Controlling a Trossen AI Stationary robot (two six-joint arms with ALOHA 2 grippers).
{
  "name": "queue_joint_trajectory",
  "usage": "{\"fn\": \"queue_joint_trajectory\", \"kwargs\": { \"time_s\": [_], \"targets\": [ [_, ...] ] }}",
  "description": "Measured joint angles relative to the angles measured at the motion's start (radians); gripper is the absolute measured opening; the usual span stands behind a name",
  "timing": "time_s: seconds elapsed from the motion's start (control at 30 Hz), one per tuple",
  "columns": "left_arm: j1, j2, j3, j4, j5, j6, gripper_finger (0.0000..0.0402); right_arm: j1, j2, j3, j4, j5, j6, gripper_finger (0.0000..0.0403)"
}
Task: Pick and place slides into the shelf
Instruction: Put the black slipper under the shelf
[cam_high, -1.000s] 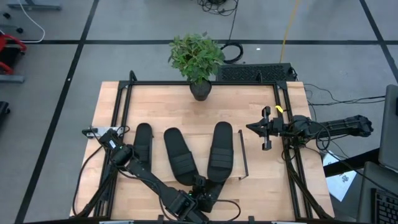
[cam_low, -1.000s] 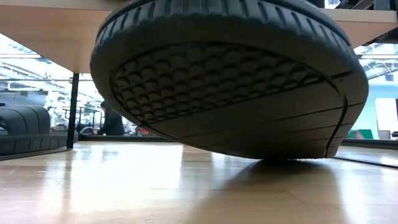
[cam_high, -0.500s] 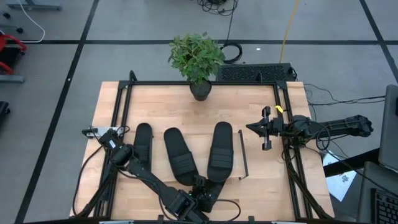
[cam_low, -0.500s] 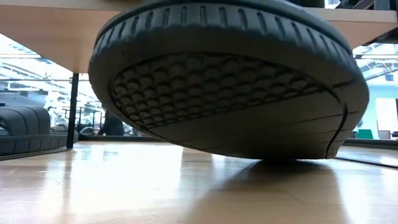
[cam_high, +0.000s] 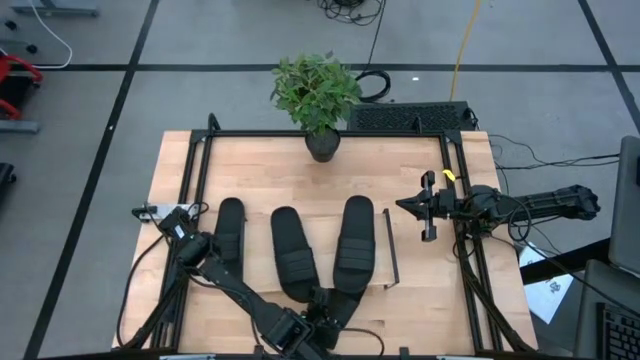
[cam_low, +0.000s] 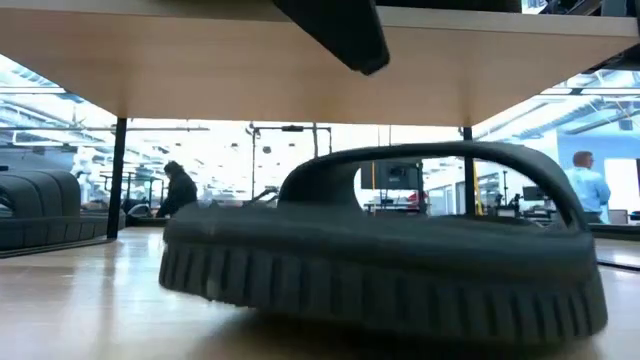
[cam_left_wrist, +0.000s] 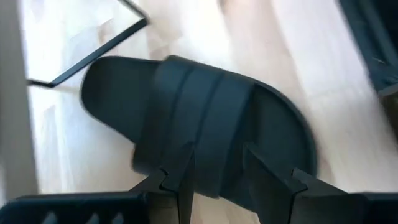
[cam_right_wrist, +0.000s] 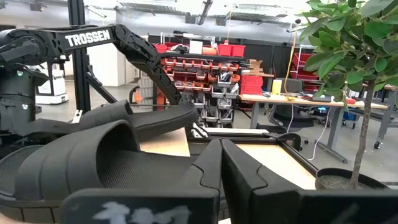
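Looking down, your left gripper (cam_high: 322, 318) sits at the table's near edge, fingers (cam_left_wrist: 184, 180) partly apart, pinching the toe of the middle slide (cam_high: 293, 253). That slide lies flat under the shelf (cam_low: 200, 70) board, between two other slides (cam_high: 229, 228). Your right gripper (cam_high: 410, 206) is fully closed and empty, just right of the rack.

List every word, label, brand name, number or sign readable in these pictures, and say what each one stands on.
"TROSSEN": white capitals on the dark upper link of the left robot arm, seen from the right wrist view.
White marks on the dark body just behind the right gripper: too blurred to read.
Labels on the red storage bins in the room behind: too small to read.
No text is readable on the matte black slides, the light wood shelf or the potted green plant.
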Motion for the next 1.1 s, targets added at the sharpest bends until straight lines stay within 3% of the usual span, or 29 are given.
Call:
{"fn": "queue_joint_trajectory", "kwargs": {
  "time_s": [0.2,0.33,0.5,0.67,0.83,0.97,1.1],
  "targets": [
    [-0.053,-0.045,-0.001,-0.049,0.010,0.162,0.0124,0.000,0.000,0.000,0.000,0.000,0.000,0.0000],
    [-0.103,-0.076,-0.001,-0.089,-0.129,0.268,0.0079,0.000,0.000,0.000,-0.001,-0.004,0.005,0.0000],
    [-0.108,-0.158,-0.001,-0.191,-0.260,0.196,0.0008,0.000,0.000,0.000,0.000,-0.005,0.027,0.0000],
    [-0.098,-0.261,-0.001,-0.266,-0.368,0.109,0.0011,0.000,0.000,0.000,0.000,-0.006,0.025,0.0000],
    [-0.072,-0.365,-0.001,-0.267,-0.440,0.129,0.0002,0.000,0.000,0.000,0.001,-0.004,0.010,0.0000],
    [-0.067,-0.449,-0.007,-0.267,-0.439,0.181,0.0001,0.000,0.000,0.000,0.001,-0.004,-0.001,0.0000],
    [-0.079,-0.555,-0.089,-0.268,-0.444,0.187,0.0001,0.000,0.000,0.000,0.003,-0.004,0.001,0.0000]
  ]
}}
